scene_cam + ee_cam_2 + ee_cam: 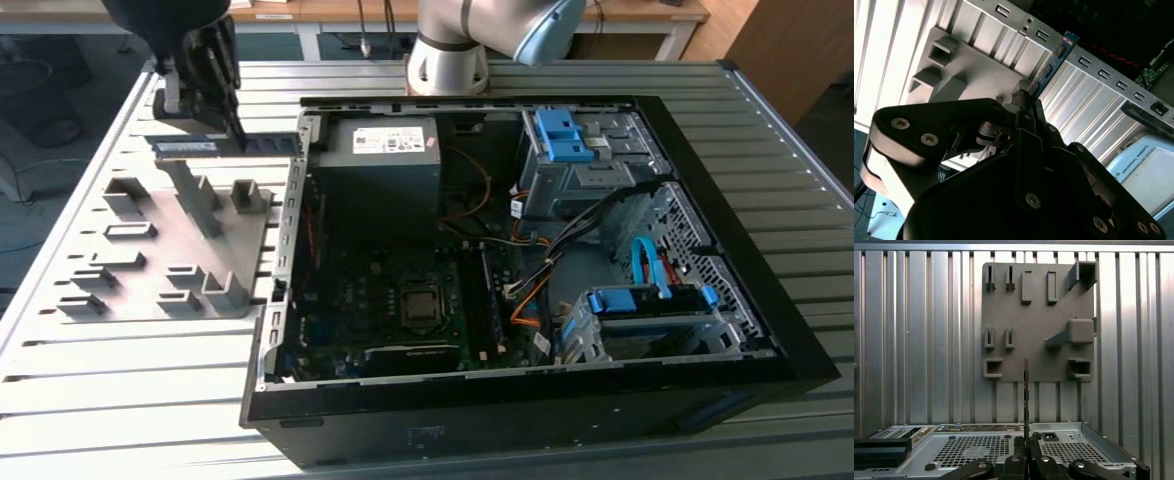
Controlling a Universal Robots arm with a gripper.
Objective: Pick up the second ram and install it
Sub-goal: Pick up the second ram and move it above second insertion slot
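Your gripper point(230, 128) is clenched on the ram point(274, 143), held above the holder point(134, 255) beside the case point(787, 330) (pickup looks done). You're in the carry, I judge; seating calls for squaring its edge to a slot point(489, 290).

White label point(394, 141) on power supply point(380, 178): print too small to read. Robot arm casing point(1154, 180) bears lettering.

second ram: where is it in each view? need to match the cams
Exterior view: second ram in the gripper, at the exterior view's left of the case, by the gray holder plate.
Second wrist view: blue board slanting out of the gripper over the plate.
First wrist view: edge-on, a thin line across the plate.
Shared landmark: the gray holder plate.
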